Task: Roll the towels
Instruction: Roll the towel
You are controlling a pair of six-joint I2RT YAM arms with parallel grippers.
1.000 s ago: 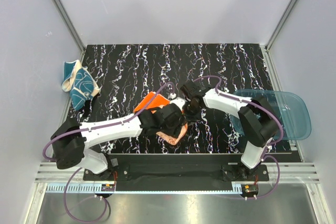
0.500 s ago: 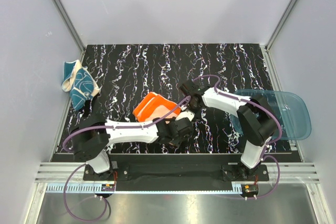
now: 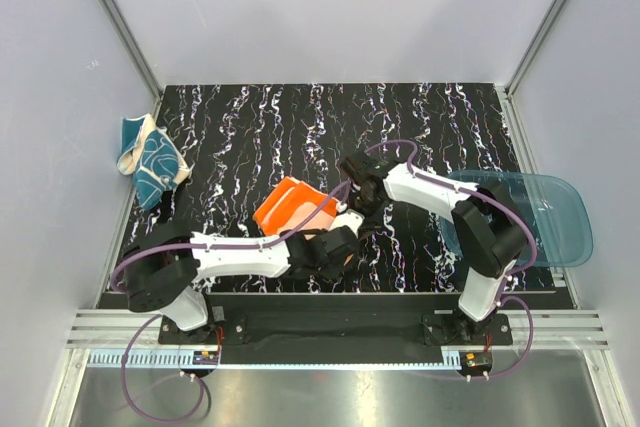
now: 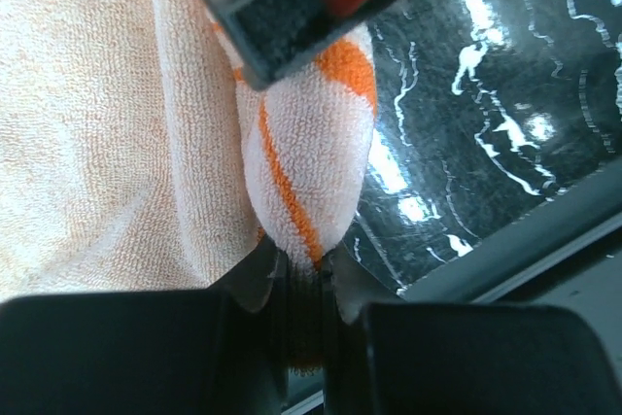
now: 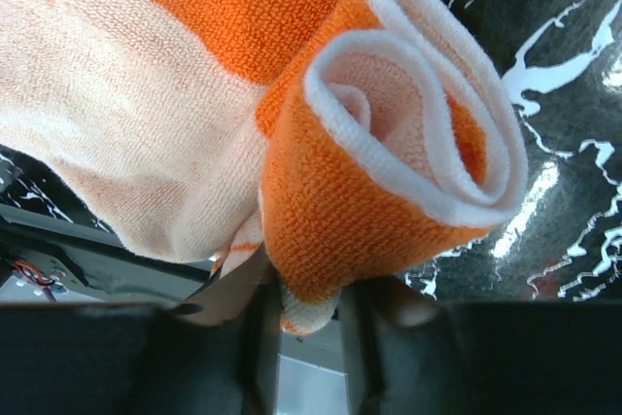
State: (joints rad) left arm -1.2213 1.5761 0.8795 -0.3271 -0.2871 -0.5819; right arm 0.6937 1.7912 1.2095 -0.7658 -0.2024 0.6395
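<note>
The orange and peach towel (image 3: 290,205) lies partly rolled at the middle of the black marbled table (image 3: 420,127). My left gripper (image 3: 335,247) is at its near end, shut on a fold of the towel (image 4: 311,162) between its fingertips (image 4: 306,274). At the towel's right end my right gripper (image 3: 352,202) has its jaws a little apart, and the spiral end of the roll (image 5: 389,143) rests on them, with a bit of cloth hanging in the gap (image 5: 306,313). The teal towel (image 3: 150,162) lies crumpled at the far left edge, away from both grippers.
A translucent blue tray (image 3: 545,217) hangs over the table's right edge, beside the right arm's elbow. Metal frame rails and grey walls close in the table on the left, right and back. The black base bar (image 3: 330,312) runs along the near edge.
The left gripper closed on the towel's near fold after its arm swung toward the near edge. The right jaws widened on the roll's end. The towel's loose near part has been drawn in.
</note>
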